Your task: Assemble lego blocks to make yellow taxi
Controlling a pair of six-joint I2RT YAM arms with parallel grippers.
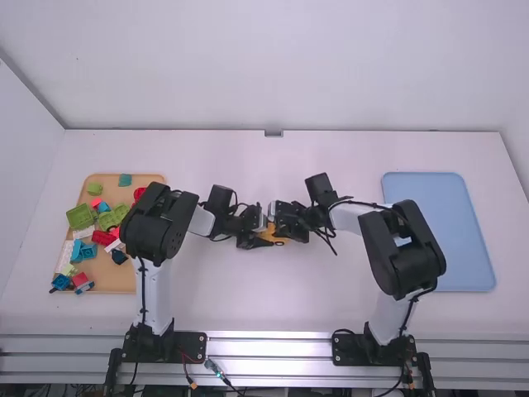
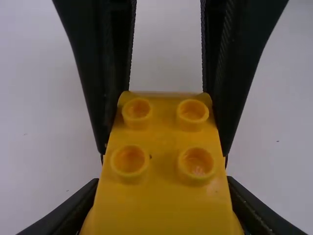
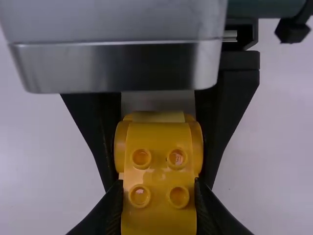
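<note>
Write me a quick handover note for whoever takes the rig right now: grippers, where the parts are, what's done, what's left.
Left gripper: shut on the yellow piece.
Right gripper: shut on the same piece, facing the left one.
Parts: yellow piece between both grippers, mid-table; green block and other coloured blocks on the orange-brown tray at left; blue tray at right.
Done: yellow piece in hand, four studs showing on it.
Left: probably finish pressing the yellow parts together, then release. I can't tell whether the joint is fully seated.

Smooth, glossy plastic block (image 2: 164, 169)
</note>
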